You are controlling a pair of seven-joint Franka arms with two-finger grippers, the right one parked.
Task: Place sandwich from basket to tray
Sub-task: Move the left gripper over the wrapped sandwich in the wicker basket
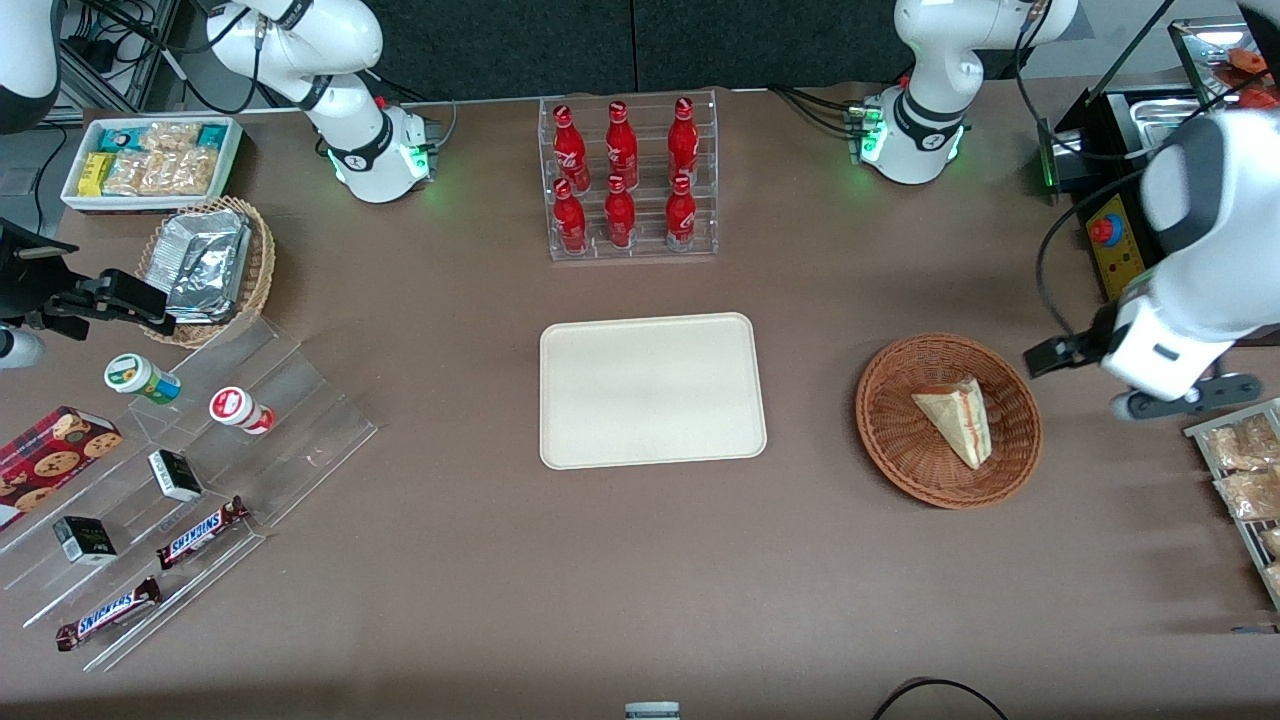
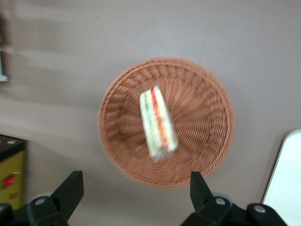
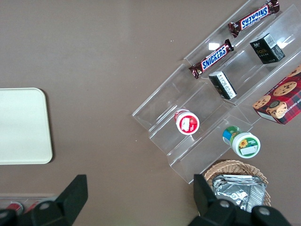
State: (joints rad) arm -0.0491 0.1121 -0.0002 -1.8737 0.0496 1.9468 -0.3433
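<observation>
The sandwich (image 1: 958,418), a pale bread wedge with red and green filling, lies in the reddish-brown wicker basket (image 1: 880,420). The cream tray (image 1: 650,390) lies flat beside the basket, toward the parked arm's end, with nothing on it. My left gripper (image 1: 1050,357) hovers above the table beside the basket, toward the working arm's end. In the left wrist view the gripper (image 2: 135,193) is open and empty, its fingers spread wide just off the basket's rim (image 2: 207,94). The sandwich (image 2: 157,122) lies near the basket's middle, and a corner of the tray (image 2: 287,183) shows.
A clear rack of red bottles (image 1: 628,180) stands farther from the front camera than the tray. A wire rack of snack packets (image 1: 1245,480) lies at the working arm's end of the table. A tan basket of foil packets (image 1: 205,265) and clear steps with snacks (image 1: 190,480) lie toward the parked arm's end.
</observation>
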